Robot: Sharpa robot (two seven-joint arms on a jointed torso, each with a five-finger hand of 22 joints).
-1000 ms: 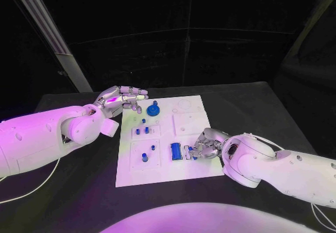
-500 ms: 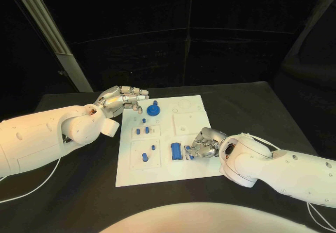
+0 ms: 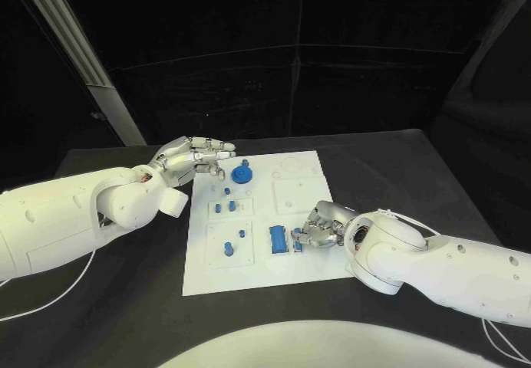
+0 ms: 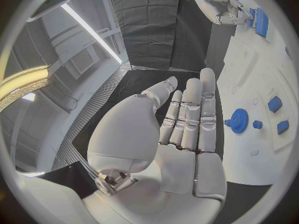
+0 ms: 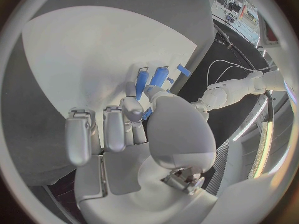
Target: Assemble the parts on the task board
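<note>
the right hand (image 3: 318,228) hovers over the task board (image 3: 255,268), and its fingers (image 5: 134,107) pinch a small blue part (image 3: 297,238) just beside a bigger blue block (image 3: 277,238), at 9 o'clock from the hand. the left hand (image 3: 194,157) hovers at the board's far left corner, at about 11 o'clock from the board's middle; its fingers lie straight and apart and it holds nothing. a round blue gear (image 3: 242,175) stands near it on the board, at 4 o'clock from this hand.
</note>
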